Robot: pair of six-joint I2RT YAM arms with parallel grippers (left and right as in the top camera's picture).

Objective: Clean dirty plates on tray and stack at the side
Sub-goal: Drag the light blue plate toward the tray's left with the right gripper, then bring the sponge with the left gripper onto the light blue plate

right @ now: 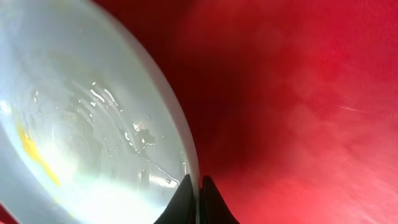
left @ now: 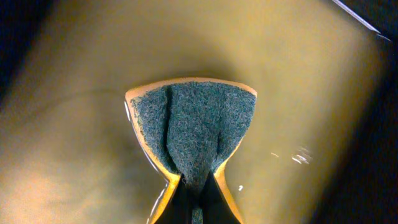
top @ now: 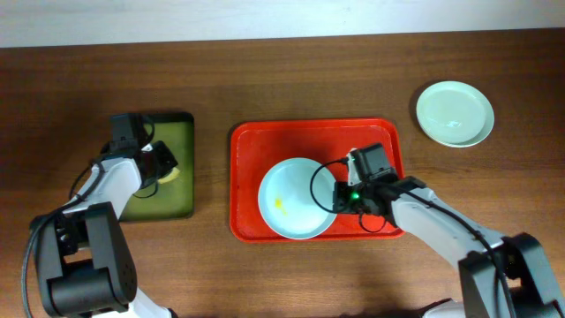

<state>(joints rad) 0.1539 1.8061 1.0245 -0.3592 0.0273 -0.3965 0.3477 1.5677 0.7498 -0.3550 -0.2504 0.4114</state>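
**Right gripper pinches the smeared plate on the tray**

The dirty plate (top: 296, 199) lies in the red tray (top: 313, 126), towards its front and a little left of centre. It is round, shallow and very pale with a bluish cast. Its hollow faces up, glossy, with wet-looking streaks. A small yellow smear sits left of its middle. Being round it has no long axis of its own. The tray's long sides run left to right across the table (top: 265, 283).

The right gripper (top: 337, 196) is at the plate's right edge, its two fingers clamped thin on the rim. I can't tell whether that side is lifted off the tray floor.

A second plate, the pale green plate (top: 455, 113), sits hollow up on the bare wood at the far right, well apart from the tray. I can make out no smear on it.

Off to the left, the left gripper (top: 161, 162) is over the olive-green tray (top: 172, 132). It squeezes a sponge (left: 193, 134) so that its dark scouring face buckles into a fold, with yellow showing along the edges.
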